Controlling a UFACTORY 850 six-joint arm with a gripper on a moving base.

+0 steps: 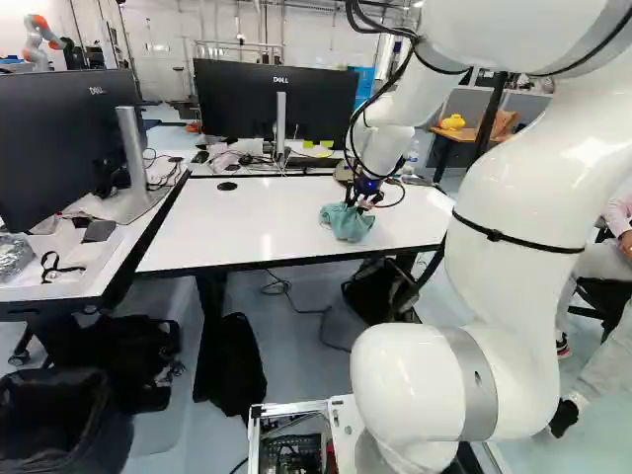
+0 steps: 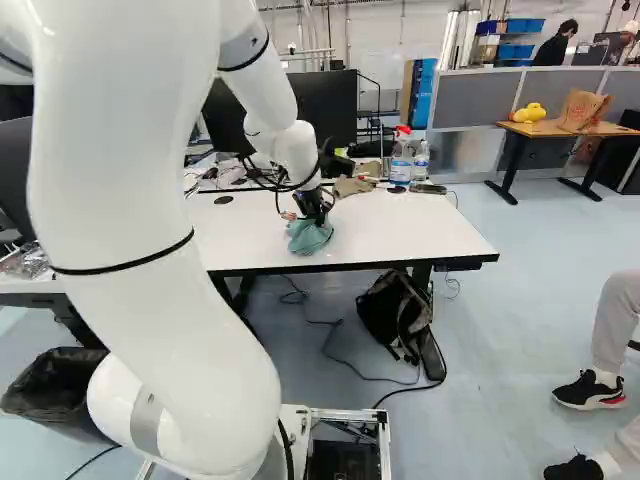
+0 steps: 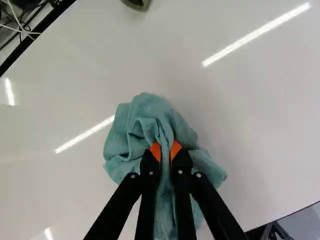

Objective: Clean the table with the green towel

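Observation:
The gripper (image 1: 363, 197) points down over the right part of the white table (image 1: 267, 212) in the left base view. Below it the green towel (image 1: 348, 223) lies bunched on the tabletop, near the front edge. In the right base view the same towel (image 2: 309, 237) sits under the fingers. The wrist view shows the gripper (image 3: 165, 150) with its orange pads pinching a fold of the towel (image 3: 145, 115) from two sides. Cloth spreads out around and beneath the fingers.
Spray bottles (image 2: 402, 158) and a brown cloth (image 2: 352, 187) stand and lie at the table's back. Monitors (image 1: 276, 99) rise behind it. Another table with a monitor (image 1: 69, 138) adjoins at the left. A backpack (image 2: 398, 310) lies under the table. Another robot (image 1: 41, 41) stands far off.

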